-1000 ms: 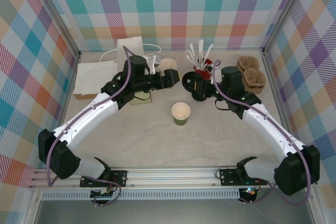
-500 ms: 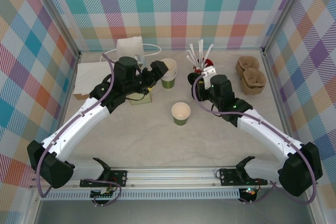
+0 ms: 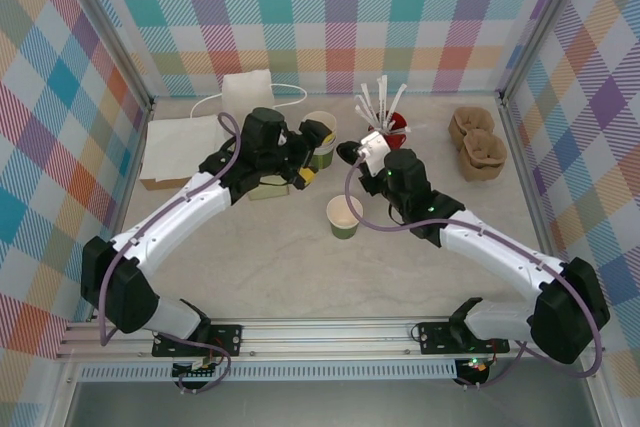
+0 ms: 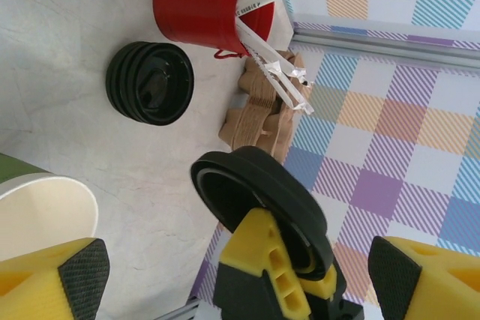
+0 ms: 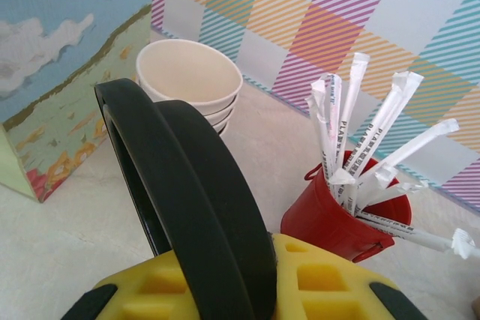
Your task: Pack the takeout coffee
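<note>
L gripper (image 3: 312, 154): jaws spread wide, nothing pinched; just beside cup stack (image 3: 322, 127).
R gripper (image 3: 350, 152): jaws pinching black lid (image 5: 187, 200), lid held on edge above table, betw. cup stack & red cup (image 3: 388, 129).
Takeout cup (image 3: 343, 215): upright mid-table, no lid on, nearer the arm bases than both grippers, touching neither.
Lid stack (image 4: 150, 82): on table beside red cup.
Writing: print on stick wrappers (image 5: 352, 133), too small to read for sure.
Vs earlier: R gripper w/ lid still near red cup; L gripper stays by stack; takeout cup same spot.
</note>
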### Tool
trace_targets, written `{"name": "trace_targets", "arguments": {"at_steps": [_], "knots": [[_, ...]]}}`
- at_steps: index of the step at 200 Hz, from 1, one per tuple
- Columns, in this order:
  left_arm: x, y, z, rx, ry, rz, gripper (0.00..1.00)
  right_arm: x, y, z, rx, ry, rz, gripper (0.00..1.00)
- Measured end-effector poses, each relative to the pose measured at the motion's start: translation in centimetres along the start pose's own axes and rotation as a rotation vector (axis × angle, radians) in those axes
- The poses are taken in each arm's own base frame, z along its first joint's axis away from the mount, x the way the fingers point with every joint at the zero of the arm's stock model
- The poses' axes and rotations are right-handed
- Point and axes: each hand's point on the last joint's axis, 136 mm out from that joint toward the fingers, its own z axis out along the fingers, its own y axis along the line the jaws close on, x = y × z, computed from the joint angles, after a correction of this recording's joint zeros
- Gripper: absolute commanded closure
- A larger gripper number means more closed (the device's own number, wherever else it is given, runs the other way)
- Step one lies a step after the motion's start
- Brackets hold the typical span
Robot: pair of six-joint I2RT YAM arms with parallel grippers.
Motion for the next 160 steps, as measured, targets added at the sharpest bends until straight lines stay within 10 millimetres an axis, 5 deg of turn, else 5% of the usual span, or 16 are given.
{"name": "trace_targets", "arguments": {"at_steps": [58,160], "knots": [[0.1,-0.7,1.1,0.033,0.018,-0.038,0.21,-0.1,2.2,0.1,-0.065,-0.008,-0.040,0.83],[1.4,0.1,3.5,0.010,0.089,-0.059,0.44,-0.7,2.7,-0.1,-0.093,-0.024,-0.035,0.78]]}}
